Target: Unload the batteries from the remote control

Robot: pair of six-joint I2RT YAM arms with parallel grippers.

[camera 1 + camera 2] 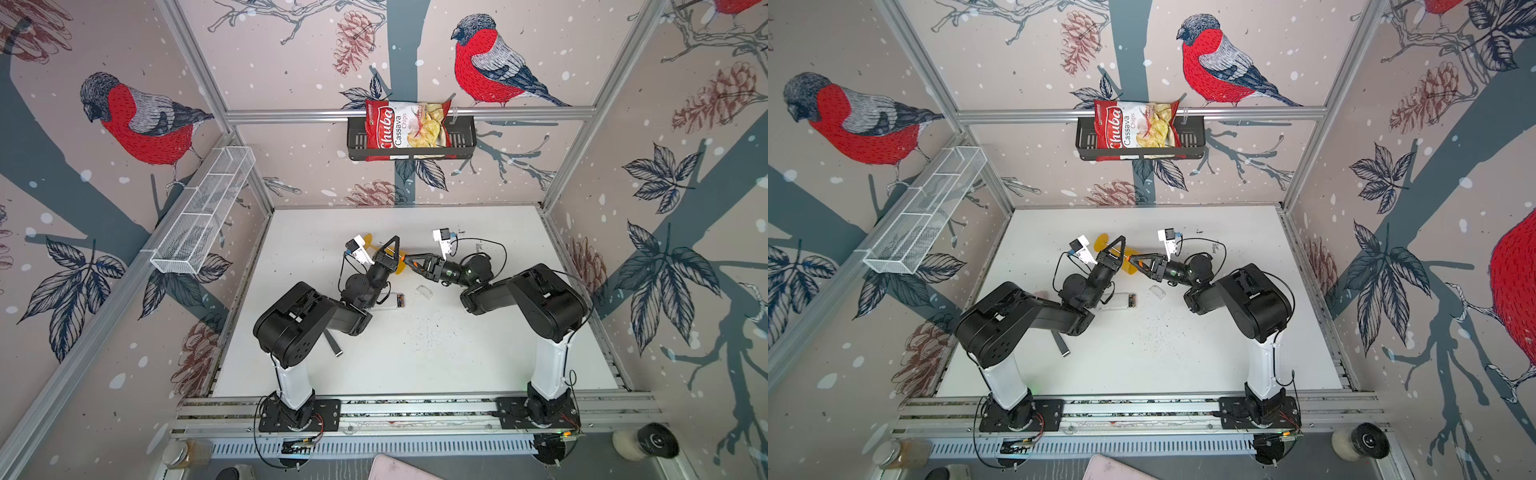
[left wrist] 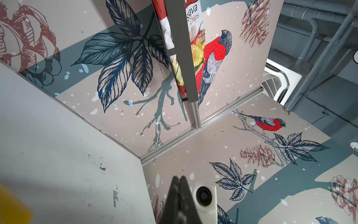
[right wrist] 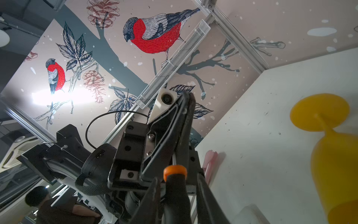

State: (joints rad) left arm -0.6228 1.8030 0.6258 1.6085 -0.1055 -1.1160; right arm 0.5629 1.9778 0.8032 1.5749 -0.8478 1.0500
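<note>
While both arms meet over the back half of the tabletop (image 1: 478, 353), the remote control (image 1: 390, 300) lies flat near the tabletop's middle, a bit toward the left edge. One end is hidden under the left arm. Its body is clear-whitish and the compartment at the exposed end is uncovered. The batteries (image 1: 400, 300) sit in that compartment: small, dark, orange-gold at the ends, too small to count. A small clear cover piece (image 1: 424, 291) lies loose near the remote on its right-edge side, not touching it.

Left gripper (image 1: 397, 237): jaws pressed together, tips pointing to the back edge. Right gripper (image 1: 406, 259): clamped on the black handle of a screwdriver (image 3: 175, 186) with an orange collar. The thin shaft runs up along the left gripper's fingers (image 3: 186, 108); can't tell if they pinch it.

A yellow goblet (image 1: 368, 240) lies on its side on the tabletop under the two grippers, its foot toward the back edge.

Writing: the red-and-white chip bag (image 1: 405, 124) in the black basket (image 1: 461, 141) on the back rail reads "Chuba", "Cassava Chips". The left wrist view shows "ssava Chips"; the smaller red print is unreadable. A white mesh shelf (image 1: 203, 212) hangs on the left wall.
</note>
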